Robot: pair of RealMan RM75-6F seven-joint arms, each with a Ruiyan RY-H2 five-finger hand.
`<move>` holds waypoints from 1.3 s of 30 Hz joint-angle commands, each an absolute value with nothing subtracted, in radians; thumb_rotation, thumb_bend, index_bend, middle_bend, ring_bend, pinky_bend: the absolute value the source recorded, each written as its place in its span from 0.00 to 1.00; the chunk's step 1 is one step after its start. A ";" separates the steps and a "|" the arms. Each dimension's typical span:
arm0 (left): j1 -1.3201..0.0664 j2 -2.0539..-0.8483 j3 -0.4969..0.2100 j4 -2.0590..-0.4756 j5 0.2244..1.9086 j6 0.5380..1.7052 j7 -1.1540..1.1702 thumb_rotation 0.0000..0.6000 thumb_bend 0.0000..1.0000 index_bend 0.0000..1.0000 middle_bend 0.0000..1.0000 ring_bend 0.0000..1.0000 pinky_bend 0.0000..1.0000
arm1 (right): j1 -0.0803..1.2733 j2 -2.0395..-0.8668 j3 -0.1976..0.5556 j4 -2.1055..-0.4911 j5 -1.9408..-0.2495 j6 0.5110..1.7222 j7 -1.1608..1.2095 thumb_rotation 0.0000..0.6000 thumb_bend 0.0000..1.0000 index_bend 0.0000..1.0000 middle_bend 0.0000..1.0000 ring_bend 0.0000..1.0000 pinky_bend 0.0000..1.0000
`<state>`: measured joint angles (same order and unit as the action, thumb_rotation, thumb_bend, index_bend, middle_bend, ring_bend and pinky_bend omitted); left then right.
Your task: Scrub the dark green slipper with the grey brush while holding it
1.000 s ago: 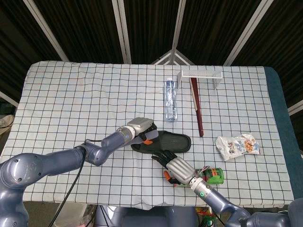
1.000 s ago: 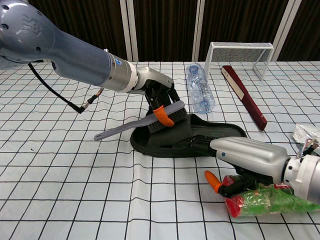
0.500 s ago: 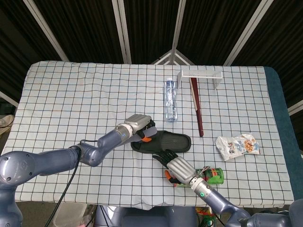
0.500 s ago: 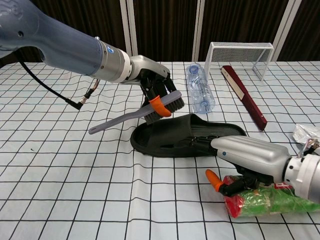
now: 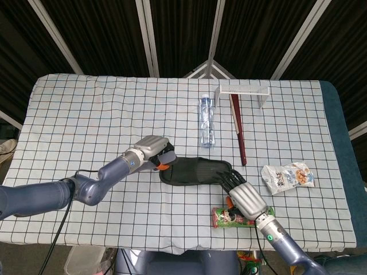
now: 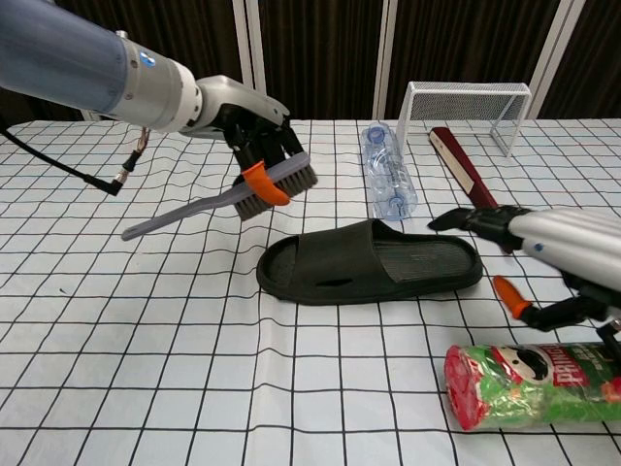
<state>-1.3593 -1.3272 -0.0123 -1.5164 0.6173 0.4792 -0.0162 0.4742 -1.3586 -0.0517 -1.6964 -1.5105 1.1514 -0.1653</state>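
The dark green slipper (image 6: 369,267) lies flat on the checked cloth, also seen mid-table in the head view (image 5: 198,171). My left hand (image 6: 247,126) grips the grey brush (image 6: 281,180) in the air, up and to the left of the slipper's toe end, bristles down and handle pointing left. In the head view the left hand (image 5: 150,150) sits just left of the slipper. My right hand (image 6: 558,238) hovers at the slipper's right end with fingers spread and nothing in it; in the head view it (image 5: 243,195) is just right of the slipper.
A green snack can (image 6: 534,383) lies under the right hand near the front edge. A clear bottle (image 5: 207,121), a dark red stick (image 5: 238,129) and a white wire rack (image 5: 243,91) stand behind the slipper. A snack bag (image 5: 287,176) lies to the right.
The left hand has lifted the brush off the slipper and carried it up and left. The right hand has let go of the slipper and moved right, uncovering the can.
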 commanded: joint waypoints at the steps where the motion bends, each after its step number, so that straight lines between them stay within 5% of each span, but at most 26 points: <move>1: -1.304 -1.267 0.033 -1.615 0.678 0.534 0.014 1.00 0.88 0.57 0.65 0.50 0.61 | 0.411 -1.221 -0.047 -1.771 -1.488 1.252 -0.177 1.00 0.77 0.00 0.05 0.00 0.00; 9: -1.165 -1.205 0.157 -1.739 0.867 0.600 0.079 1.00 0.88 0.58 0.65 0.51 0.61 | 0.290 -1.132 -0.022 -1.787 -1.456 1.440 -0.187 1.00 0.77 0.00 0.05 0.00 0.00; 16: -1.077 -1.240 0.268 -1.721 1.010 0.696 0.236 1.00 0.88 0.58 0.65 0.51 0.61 | 0.246 -1.120 -0.048 -1.766 -1.446 1.439 -0.167 1.00 0.77 0.00 0.05 0.00 0.00; 25: -1.024 -1.296 0.292 -1.686 1.023 0.789 0.411 1.00 0.87 0.57 0.64 0.50 0.59 | 0.235 -1.137 -0.043 -1.730 -1.433 1.405 -0.138 1.00 0.77 0.00 0.05 0.00 0.00; 32: -0.998 -1.316 0.274 -1.673 1.020 0.827 0.461 1.00 0.55 0.42 0.47 0.37 0.45 | 0.227 -1.138 -0.033 -1.724 -1.429 1.399 -0.132 1.00 0.77 0.00 0.05 0.00 0.00; 39: -0.964 -1.327 0.262 -1.648 1.035 0.850 0.484 1.00 0.36 0.25 0.33 0.30 0.40 | 0.222 -1.131 -0.029 -1.735 -1.431 1.383 -0.132 1.00 0.77 0.00 0.05 0.00 0.00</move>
